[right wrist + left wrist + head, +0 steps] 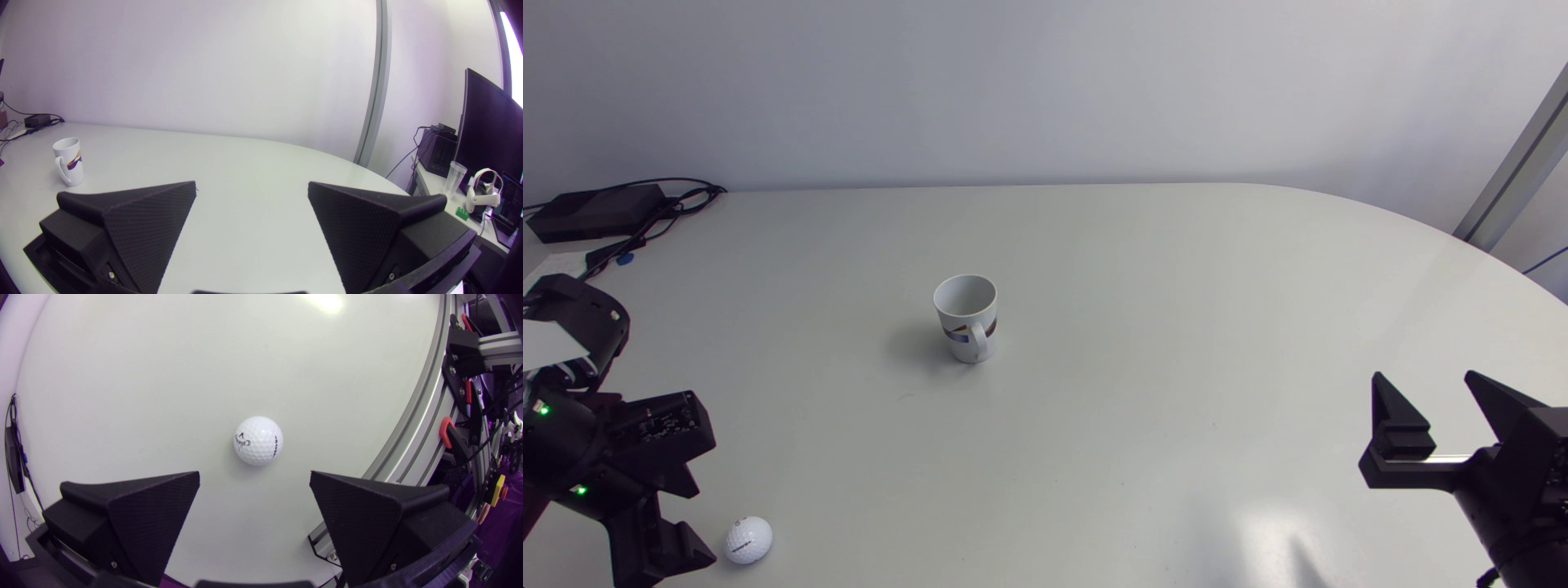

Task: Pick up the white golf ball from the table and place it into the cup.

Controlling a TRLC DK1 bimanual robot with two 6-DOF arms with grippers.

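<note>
- A black power brick [596, 211] sits at the far left corner of the table [1176, 327], with dark cables [678, 200] looped beside it.
- The left arm comes in at the near left edge, green lights showing on its black joints. The left gripper [662, 547] [254, 475] points down at the tabletop close to the near edge.
- Its jaws stand wide apart with nothing between them. In the left wrist view the golf ball shows just ahead of the gap between the two wedge fingers [155, 514].
- The white golf ball [748, 540] [258, 440] lies on the table just beside the left gripper, on its right in the head view. From the left wrist it is a little ahead of the fingertips, centred on the gap, and touches neither finger. Dark print shows on its dimpled surface.
- The cup [966, 314] [68, 161], a white mug with a coloured band, stands upright near the middle of the table, well apart from the ball. Its handle faces the near edge and its mouth is open upward.
- The right gripper [1425, 384] [252, 185] is at the near right side, its arm entering from the right edge. It looks across the table, with the cup far off beyond its left finger.
- Its jaws are also spread wide and hold nothing.
</note>
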